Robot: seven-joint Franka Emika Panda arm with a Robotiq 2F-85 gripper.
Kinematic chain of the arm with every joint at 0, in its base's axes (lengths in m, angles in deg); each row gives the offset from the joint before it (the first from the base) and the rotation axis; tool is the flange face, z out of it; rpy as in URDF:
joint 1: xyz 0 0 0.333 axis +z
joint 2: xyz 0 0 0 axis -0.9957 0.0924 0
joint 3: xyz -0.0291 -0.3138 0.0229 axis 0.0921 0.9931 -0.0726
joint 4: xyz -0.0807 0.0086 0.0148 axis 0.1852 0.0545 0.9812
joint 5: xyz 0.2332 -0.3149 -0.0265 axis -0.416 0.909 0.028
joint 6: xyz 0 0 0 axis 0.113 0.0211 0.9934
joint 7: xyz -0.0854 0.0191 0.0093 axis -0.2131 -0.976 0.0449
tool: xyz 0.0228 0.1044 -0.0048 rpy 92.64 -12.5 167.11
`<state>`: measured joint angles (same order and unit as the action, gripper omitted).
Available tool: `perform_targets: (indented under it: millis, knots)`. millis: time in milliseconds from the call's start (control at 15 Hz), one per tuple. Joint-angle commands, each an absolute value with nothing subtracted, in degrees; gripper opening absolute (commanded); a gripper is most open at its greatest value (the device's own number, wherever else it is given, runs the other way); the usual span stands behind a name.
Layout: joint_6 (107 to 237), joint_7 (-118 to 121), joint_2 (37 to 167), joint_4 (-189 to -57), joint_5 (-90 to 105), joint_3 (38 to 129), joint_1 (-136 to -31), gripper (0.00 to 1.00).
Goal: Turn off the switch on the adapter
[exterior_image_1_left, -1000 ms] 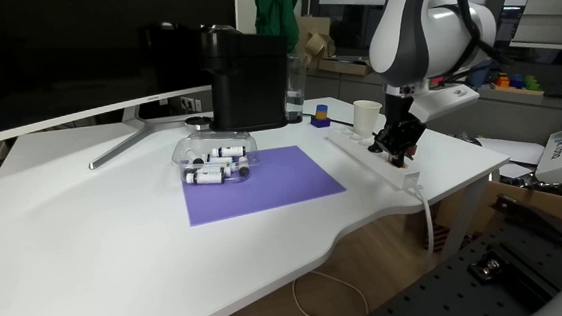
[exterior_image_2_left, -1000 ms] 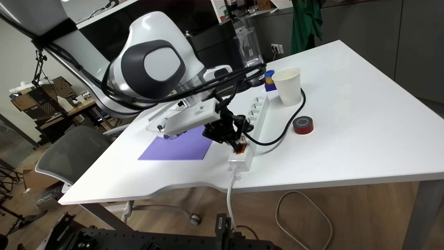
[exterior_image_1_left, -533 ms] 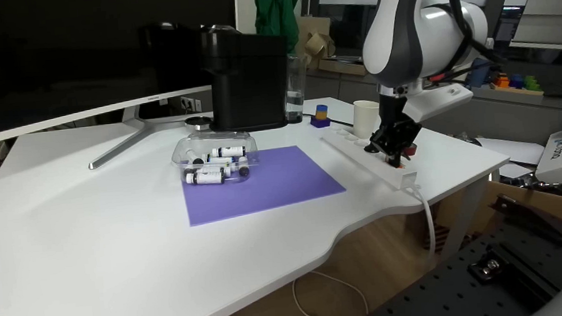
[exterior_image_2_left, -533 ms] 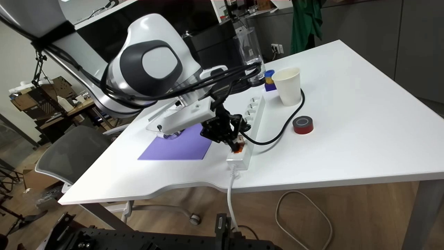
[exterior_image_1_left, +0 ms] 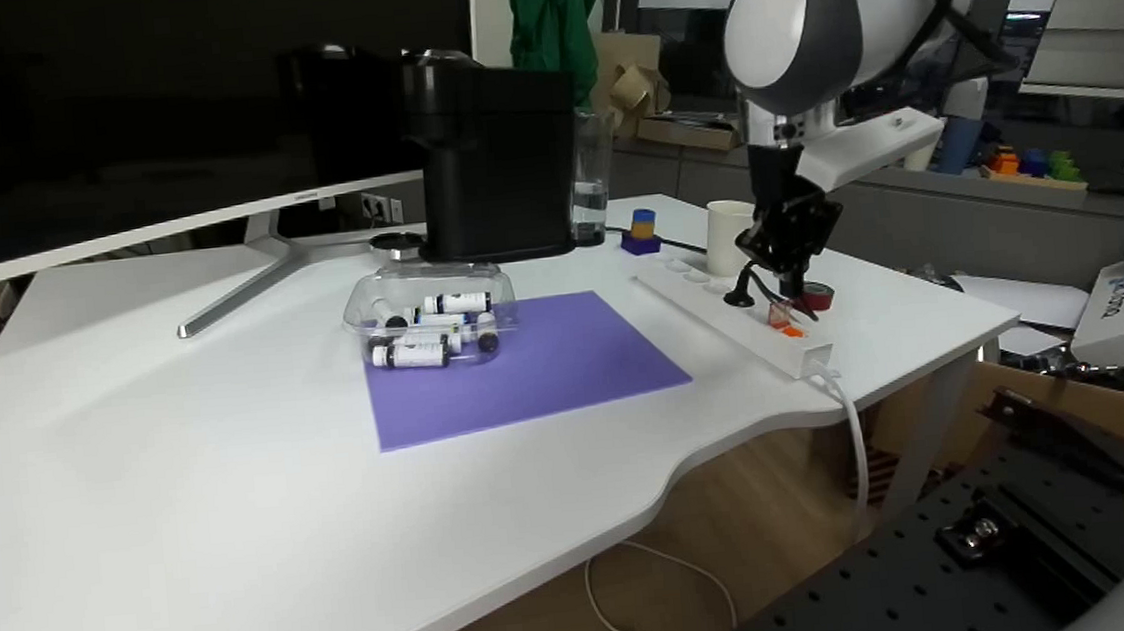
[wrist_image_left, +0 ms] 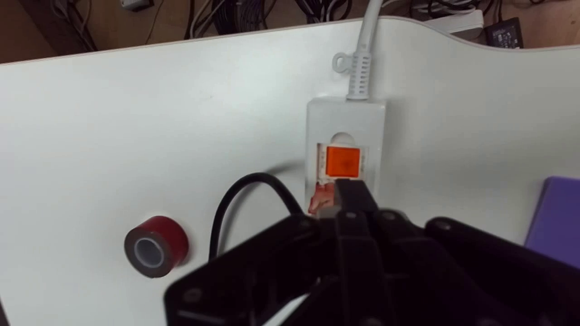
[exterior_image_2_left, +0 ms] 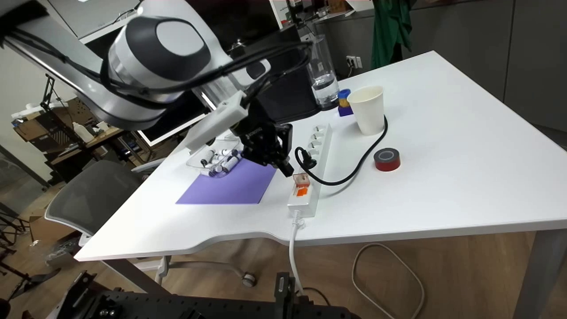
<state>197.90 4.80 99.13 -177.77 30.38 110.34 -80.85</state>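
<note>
The adapter is a long white power strip [exterior_image_1_left: 723, 317] on the table, also in an exterior view [exterior_image_2_left: 302, 203] and the wrist view [wrist_image_left: 346, 118]. Its orange switch [wrist_image_left: 343, 162] shows uncovered near the cable end, also in both exterior views [exterior_image_1_left: 791, 332] [exterior_image_2_left: 302, 192]. A clear reddish cover [exterior_image_2_left: 302, 179] stands raised beside the switch. My gripper [exterior_image_2_left: 285, 170] is shut and empty, above the strip and apart from the switch. In the wrist view the fingertips [wrist_image_left: 344, 198] hide part of the cover. Whether the switch is on or off cannot be told.
A black plug [exterior_image_2_left: 308, 162] with a looping cable sits in the strip. A white paper cup [exterior_image_2_left: 367, 110] and red tape roll [exterior_image_2_left: 386, 160] stand nearby. A purple mat [exterior_image_1_left: 527, 378] and a clear tub of small bottles [exterior_image_1_left: 430, 316] lie on the table.
My gripper has lifted up and away from the switch, uncovering it and the reddish cover. The power strip has shifted slightly to the left in both exterior views.
</note>
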Motion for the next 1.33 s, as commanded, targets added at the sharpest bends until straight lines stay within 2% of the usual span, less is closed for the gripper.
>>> perform_targets:
  millis: [0,400,667,733,1267]
  knots:
    - [187.8,-4.0,86.9,-180.1,41.6,110.5,-81.4,0.26]
    - [171.2,-3.9,75.1,-180.8,38.8,97.7,-91.4,0.66]
    - [163.9,-5.6,72.6,-180.1,34.7,93.1,-95.1,0.94]
    - [162.6,-5.9,72.6,-179.8,33.7,92.5,-95.9,0.98]
    - [154.9,-5.4,77.4,-178.3,28.9,91.2,-98.2,1.00]
